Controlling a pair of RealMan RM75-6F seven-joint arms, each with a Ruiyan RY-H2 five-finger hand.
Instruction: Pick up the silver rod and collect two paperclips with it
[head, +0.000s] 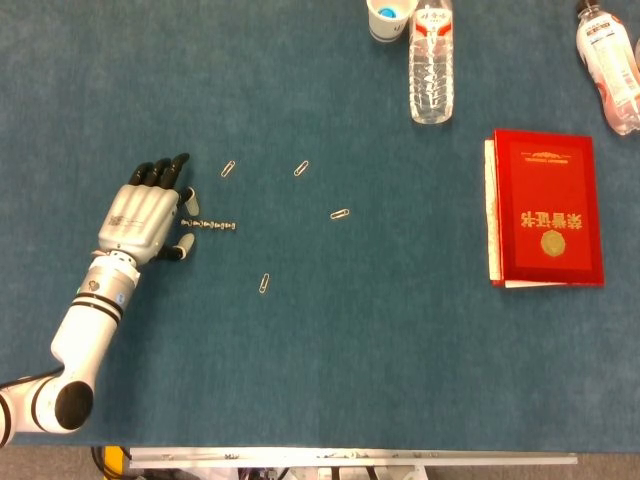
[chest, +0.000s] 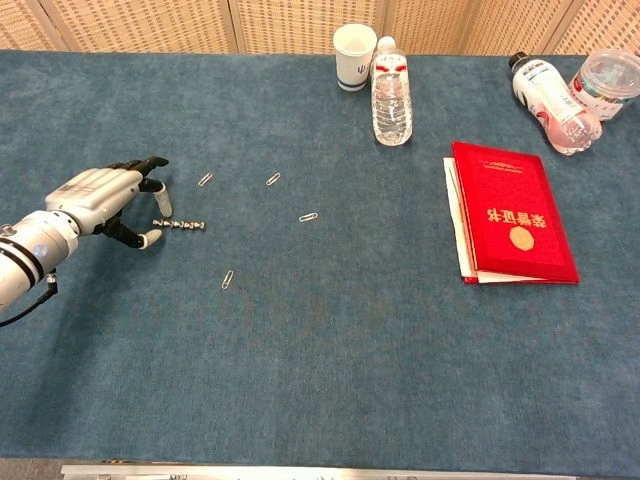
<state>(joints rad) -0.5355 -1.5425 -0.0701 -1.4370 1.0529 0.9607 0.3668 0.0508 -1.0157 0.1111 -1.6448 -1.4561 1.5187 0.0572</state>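
Observation:
The silver rod (head: 210, 225) (chest: 180, 224) lies flat on the blue table, pointing left to right. My left hand (head: 143, 213) (chest: 95, 194) is palm down at the rod's left end, its fingers apart. One fingertip (head: 188, 206) hangs just beyond that end and the thumb (head: 183, 247) lies on the near side. Nothing is held. Several paperclips lie loose: one (head: 229, 168) (chest: 205, 179) just beyond the rod, one (head: 301, 168) (chest: 272, 179) further right, one (head: 340, 214) (chest: 308, 216) to the rod's right, one (head: 264, 284) (chest: 227, 279) nearer the front edge. My right hand does not show.
A red book (head: 545, 208) (chest: 512, 212) lies on the right. At the back stand a water bottle (head: 432, 60) (chest: 392, 92) and a paper cup (head: 390, 18) (chest: 353, 43). Another bottle (head: 610, 60) (chest: 545, 100) and a plastic tub (chest: 610, 85) sit far right.

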